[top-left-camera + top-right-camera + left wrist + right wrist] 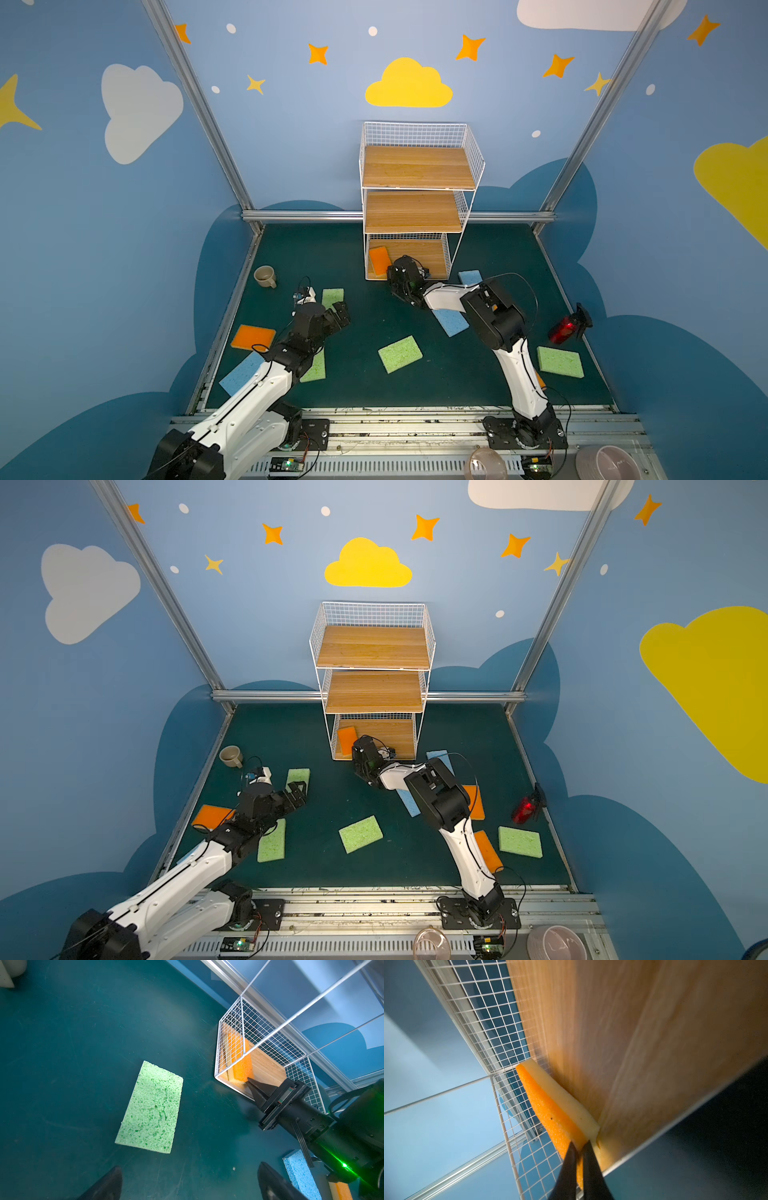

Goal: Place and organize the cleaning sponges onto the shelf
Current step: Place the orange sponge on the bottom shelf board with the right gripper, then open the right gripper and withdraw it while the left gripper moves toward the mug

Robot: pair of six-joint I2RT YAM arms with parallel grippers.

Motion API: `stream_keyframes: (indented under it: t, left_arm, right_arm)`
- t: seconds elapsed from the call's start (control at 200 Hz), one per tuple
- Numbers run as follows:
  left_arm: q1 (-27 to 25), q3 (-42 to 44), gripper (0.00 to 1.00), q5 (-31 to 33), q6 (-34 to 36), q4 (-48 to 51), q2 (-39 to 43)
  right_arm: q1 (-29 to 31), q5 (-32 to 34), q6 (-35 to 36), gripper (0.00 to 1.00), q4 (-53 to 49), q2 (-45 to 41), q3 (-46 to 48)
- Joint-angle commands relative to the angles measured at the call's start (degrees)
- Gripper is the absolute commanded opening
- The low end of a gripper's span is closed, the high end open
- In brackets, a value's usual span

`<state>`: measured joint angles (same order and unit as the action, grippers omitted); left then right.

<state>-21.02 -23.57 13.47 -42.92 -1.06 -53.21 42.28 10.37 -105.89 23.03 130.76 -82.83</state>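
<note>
Right end effector (580, 1143) touches orange sponge (550, 1109) inside shelf (654, 1043).

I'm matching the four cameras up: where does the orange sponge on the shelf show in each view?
A top view: orange sponge near centre, left end of the shelf's bottom board.
A top view: same place, slightly left of centre.
Left wrist: behind the wire side, right hand at its corner.
Right wrist: close up, lying flat, touched by that hand.
Shared landmark: the shelf's white wire side.

Top views look down from above; close wrist views share the shelf (268, 1070)
</note>
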Motion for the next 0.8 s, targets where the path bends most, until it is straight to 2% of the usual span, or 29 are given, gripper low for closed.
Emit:
stream_keyframes:
  t: [0.0,0.105,0.4,0.526,0.656,0.796]
  left_arm:
    - [0.2,0.6,1.0,-0.4,-0.2,-1.1,0.2]
    - [0.3,0.6,1.0,-0.5,-0.2,-1.0,0.1]
    - [0.5,1.0,1.0,-0.5,-0.5,-0.9,0.7]
    - [0.7,1.0,1.0,-0.7,-0.2,-0.9,1.1]
    - [1.4,0.0,1.0,-1.1,-0.2,0.6,1.0]
    - [1.4,-1.3,1.0,1.0,0.2,4.2,3.9]
  right_arm:
    - [1.4,-2.6,2.1,0.2,2.1,1.4,-1.2]
    - [1.9,-3.5,2.8,0.27,2.6,1.4,-1.3]
    - [2.6,-4.4,4.2,0.33,3.9,0.9,-0.6]
    - [2.2,-4.4,6.3,0.39,4.9,-1.3,1.8]
    - [1.2,-6.1,8.5,0.53,6.2,-4.5,5.3]
    - [-0.1,-8.9,11.1,0.56,7.2,-9.5,10.6]
